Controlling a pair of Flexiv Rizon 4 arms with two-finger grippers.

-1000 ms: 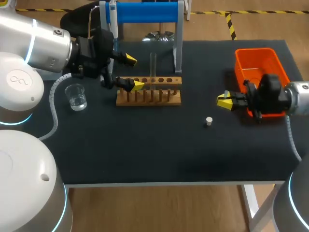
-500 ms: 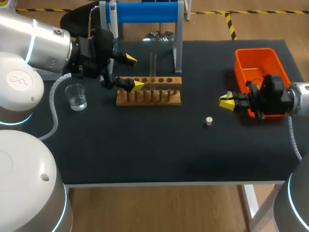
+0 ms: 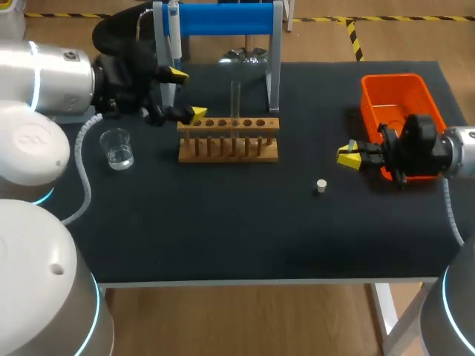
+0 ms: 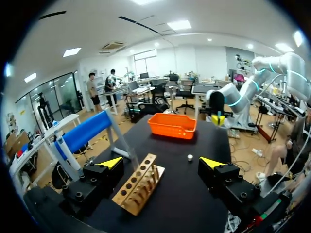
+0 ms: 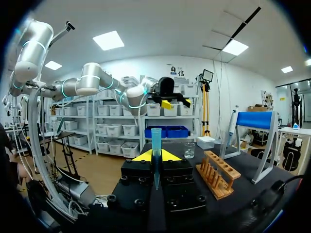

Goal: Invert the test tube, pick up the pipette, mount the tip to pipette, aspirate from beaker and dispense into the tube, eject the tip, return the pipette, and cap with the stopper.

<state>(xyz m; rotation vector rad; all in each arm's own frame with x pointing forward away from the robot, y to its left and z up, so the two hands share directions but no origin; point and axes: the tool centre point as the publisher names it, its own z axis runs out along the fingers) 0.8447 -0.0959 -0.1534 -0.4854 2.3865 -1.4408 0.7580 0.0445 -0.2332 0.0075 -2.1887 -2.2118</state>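
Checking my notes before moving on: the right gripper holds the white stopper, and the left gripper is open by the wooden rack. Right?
Not quite. The right gripper holds a blue pipette tip, as the right wrist view shows; the white stopper lies loose on the table. The left gripper is open by the wooden rack.

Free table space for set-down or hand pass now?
Front strip along the near edge, in front of rack, beaker and stopper, is bare. So is the gap between rack and right gripper, which holds the pipette tip. Crowded: back left, where left gripper, stand and rack meet.
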